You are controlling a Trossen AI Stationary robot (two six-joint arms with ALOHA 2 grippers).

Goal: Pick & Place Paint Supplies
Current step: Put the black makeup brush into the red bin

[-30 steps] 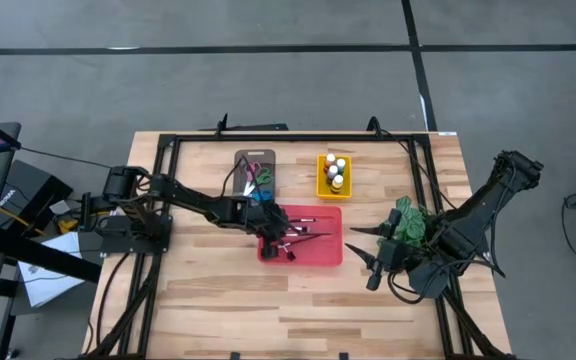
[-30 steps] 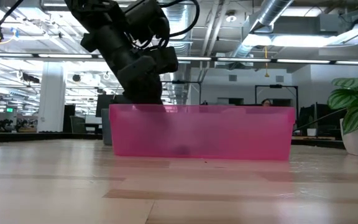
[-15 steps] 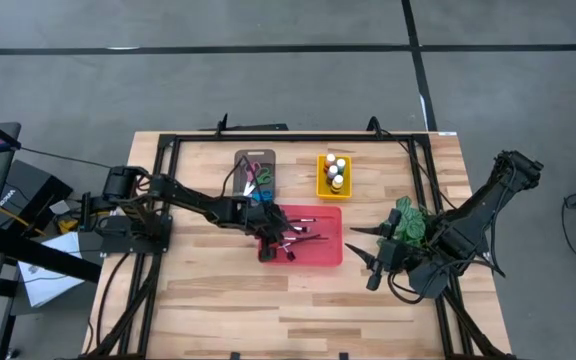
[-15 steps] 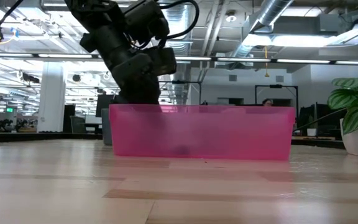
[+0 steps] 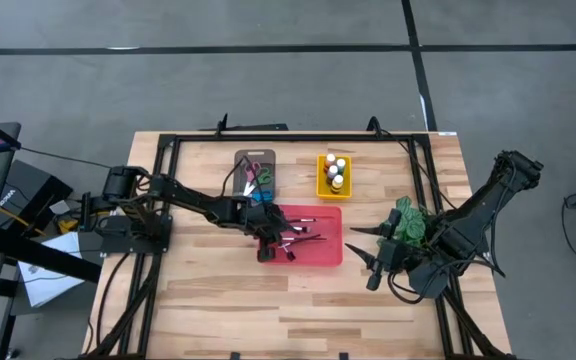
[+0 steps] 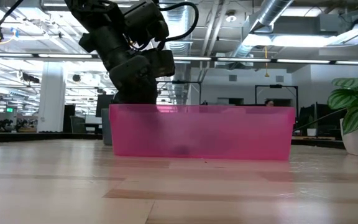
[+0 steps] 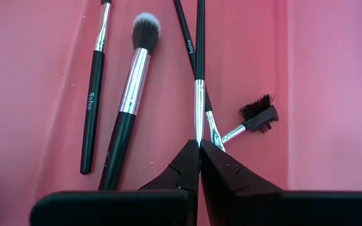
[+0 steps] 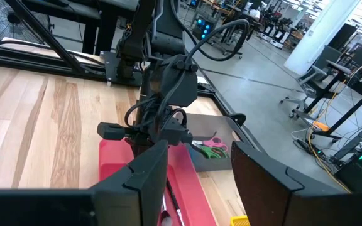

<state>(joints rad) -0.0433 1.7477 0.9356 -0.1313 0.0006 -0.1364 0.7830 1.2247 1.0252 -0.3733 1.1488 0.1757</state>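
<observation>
Pink plastic fills the left wrist view: the floor of the red tray [image 7: 332,94], with several dark-handled paintbrushes lying on it. The left gripper [image 7: 199,148] is down inside this tray, its two dark fingers pressed together with no gap between the tips. A thin brush [image 7: 200,69] runs straight away from the closed tips, its silver ferrule meeting them; whether it is pinched or only touched cannot be told. Just beside it a second thin handle crosses at a slant, and a small comb-headed brush [image 7: 256,118] lies close to the fingertips. A fluffy round-headed brush [image 7: 129,94] and another slim brush [image 7: 93,94] lie side by side, a little apart from the claw.

From above, the left gripper [image 5: 268,238] sits over the tray's left part, brushes scattered near it. Behind the tray stand a grey tray [image 5: 255,172] with scissors and a yellow tray [image 5: 333,175] with small bottles.

The right gripper [image 5: 373,262] waits off to the right near the green plant [image 5: 408,222], its fingers spread apart and empty.
</observation>
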